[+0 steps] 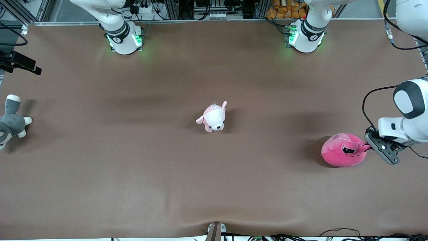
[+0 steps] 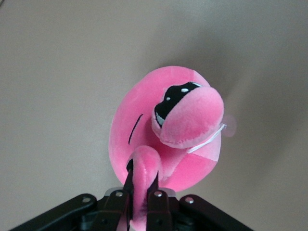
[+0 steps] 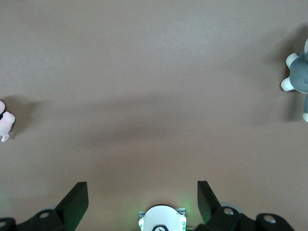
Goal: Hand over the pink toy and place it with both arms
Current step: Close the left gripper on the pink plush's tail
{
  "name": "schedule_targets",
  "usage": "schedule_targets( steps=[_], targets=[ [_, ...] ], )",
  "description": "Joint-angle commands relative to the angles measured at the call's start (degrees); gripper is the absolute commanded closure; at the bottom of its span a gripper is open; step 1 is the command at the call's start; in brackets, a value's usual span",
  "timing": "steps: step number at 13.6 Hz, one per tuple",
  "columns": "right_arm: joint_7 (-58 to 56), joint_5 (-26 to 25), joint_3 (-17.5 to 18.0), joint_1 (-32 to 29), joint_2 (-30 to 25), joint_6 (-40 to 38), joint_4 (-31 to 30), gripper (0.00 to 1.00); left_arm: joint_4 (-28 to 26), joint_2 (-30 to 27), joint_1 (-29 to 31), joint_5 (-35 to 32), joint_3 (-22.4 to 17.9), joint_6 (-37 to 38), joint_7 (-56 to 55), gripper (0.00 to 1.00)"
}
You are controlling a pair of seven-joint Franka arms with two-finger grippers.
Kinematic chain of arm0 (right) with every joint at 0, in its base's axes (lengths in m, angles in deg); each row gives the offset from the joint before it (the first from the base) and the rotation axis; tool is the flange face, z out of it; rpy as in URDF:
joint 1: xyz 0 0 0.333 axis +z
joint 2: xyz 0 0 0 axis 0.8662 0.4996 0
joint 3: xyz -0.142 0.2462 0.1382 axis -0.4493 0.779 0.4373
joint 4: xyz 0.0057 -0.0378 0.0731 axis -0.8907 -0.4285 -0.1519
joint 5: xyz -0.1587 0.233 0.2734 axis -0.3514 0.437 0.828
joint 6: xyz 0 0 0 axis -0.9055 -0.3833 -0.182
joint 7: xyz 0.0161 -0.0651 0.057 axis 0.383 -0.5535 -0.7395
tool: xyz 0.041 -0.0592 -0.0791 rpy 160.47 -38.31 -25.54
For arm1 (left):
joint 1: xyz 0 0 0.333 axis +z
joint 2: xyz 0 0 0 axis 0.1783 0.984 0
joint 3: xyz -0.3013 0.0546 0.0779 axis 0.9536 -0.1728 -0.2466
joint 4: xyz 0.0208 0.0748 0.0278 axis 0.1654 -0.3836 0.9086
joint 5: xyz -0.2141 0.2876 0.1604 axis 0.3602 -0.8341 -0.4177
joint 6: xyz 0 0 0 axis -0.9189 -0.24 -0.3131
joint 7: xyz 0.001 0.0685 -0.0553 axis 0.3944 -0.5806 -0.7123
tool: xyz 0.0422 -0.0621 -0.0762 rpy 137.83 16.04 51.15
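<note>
Nearest the front camera, the pink toy is lying on the brown table close to the edge at the left arm's end, roughly midway between the front edge and the edge where the bases are standing. One of its stalk eyes is being pinched by the left gripper, which is being held low at the toy's side toward the table edge. In the left wrist view the black fingertips are being pressed together on that pink stalk, while the toy's rounded body, its thin line mouth and its second eye with a droopy pink eyelid are being shown just past them. Whether the toy's body is touching the table or is being held just above it cannot be told.

A pale pink-and-white puppy plush is lying near the middle of the table, well apart from the pink toy and a little farther from the front camera. A grey-and-white plush animal is lying at the edge at the right arm's end, partly cut off by the frame.

The right arm is being kept waiting, and its hand is only partly being shown in the front view. In the right wrist view the right gripper is being held high over bare table with its fingers spread wide and nothing between them, and the puppy plush and the grey-and-white animal are being caught at that picture's margins
</note>
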Motion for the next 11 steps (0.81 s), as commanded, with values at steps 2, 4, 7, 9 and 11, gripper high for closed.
schedule_targets(
  steps=[2, 4, 7, 9, 11],
  targets=[
    [0.65, 0.06, 0.67, -1.41, -0.31, -0.14, -0.46, 0.0, 0.19, -1.14, -0.23, 1.16, 0.1, 0.38, 1.56, 1.0],
    [1.09, 0.23, 0.75, -1.76, -0.31, -0.32, -0.46, 0.0, 1.76, -1.58, -0.14, 1.16, 1.5, 3.0, 1.39, 1.0],
    [1.18, 0.5, 0.76, -2.37, -0.31, -0.32, -0.46, 0.0, 4.06, -1.67, -0.05, 1.25, 2.65, 6.53, 1.03, 1.0],
    [1.18, 0.58, 0.76, -2.29, -0.31, -0.32, -0.46, 0.0, 4.06, -2.11, -0.05, 1.25, 3.0, 6.62, 0.95, 1.0],
    [1.26, 0.67, 0.75, -2.29, -0.31, -0.32, -0.46, 0.0, 4.06, -2.55, -0.05, 1.25, 3.7, 6.71, 0.94, 1.0]
  ],
)
